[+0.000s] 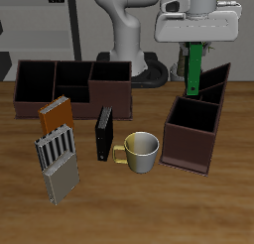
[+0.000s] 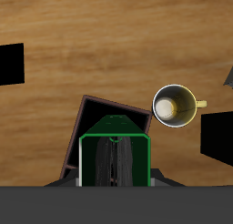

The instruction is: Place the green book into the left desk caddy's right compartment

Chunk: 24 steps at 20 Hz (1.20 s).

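A wooden worktop (image 1: 228,203) is seen before grey room walls. The claw (image 1: 194,50) is pinched on the green book (image 1: 194,69), held upright above the caddy (image 1: 195,136); the fingertips are hidden by the book, whose lower end is cut off in the wrist view.

**Where things sit on the bench**

The green book (image 1: 194,69) hangs upright in the tool (image 1: 195,46), raised over the left desk caddy (image 1: 195,135), above that caddy's nearer bin. A mug (image 1: 141,152) stands just beside this caddy, nearer the bench's (image 1: 127,210) front edge than the book. Next to the mug stands the black book (image 1: 103,134), then the orange book (image 1: 56,116), with a striped book and a grey book before it. The longer caddy (image 1: 71,86) lies behind these.
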### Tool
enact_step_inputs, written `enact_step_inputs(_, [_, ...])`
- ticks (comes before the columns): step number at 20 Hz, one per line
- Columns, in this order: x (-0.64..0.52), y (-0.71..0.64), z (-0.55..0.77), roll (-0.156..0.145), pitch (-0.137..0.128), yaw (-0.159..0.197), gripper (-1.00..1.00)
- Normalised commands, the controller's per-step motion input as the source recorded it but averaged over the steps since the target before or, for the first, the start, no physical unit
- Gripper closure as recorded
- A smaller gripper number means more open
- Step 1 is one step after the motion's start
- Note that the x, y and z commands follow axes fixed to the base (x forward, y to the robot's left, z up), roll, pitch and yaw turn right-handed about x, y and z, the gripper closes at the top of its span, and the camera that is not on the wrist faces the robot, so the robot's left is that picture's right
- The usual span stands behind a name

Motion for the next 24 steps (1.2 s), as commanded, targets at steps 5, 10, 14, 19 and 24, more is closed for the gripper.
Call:
enact_step_inputs(5, [0.10,0.05,-0.18,0.006,0.018,0.005,1.00])
enact_step_inputs(10, [0.05,0.03,-0.13,0.007,0.016,-0.004,1.00])
enact_step_inputs(14, [0.07,0.11,-0.21,0.017,0.032,-0.003,1.00])
enact_step_inputs(19, [0.06,0.05,-0.12,0.019,0.013,-0.005,1.00])
enact_step_inputs(24, [0.04,-0.01,-0.11,0.002,0.017,-0.004,1.00])
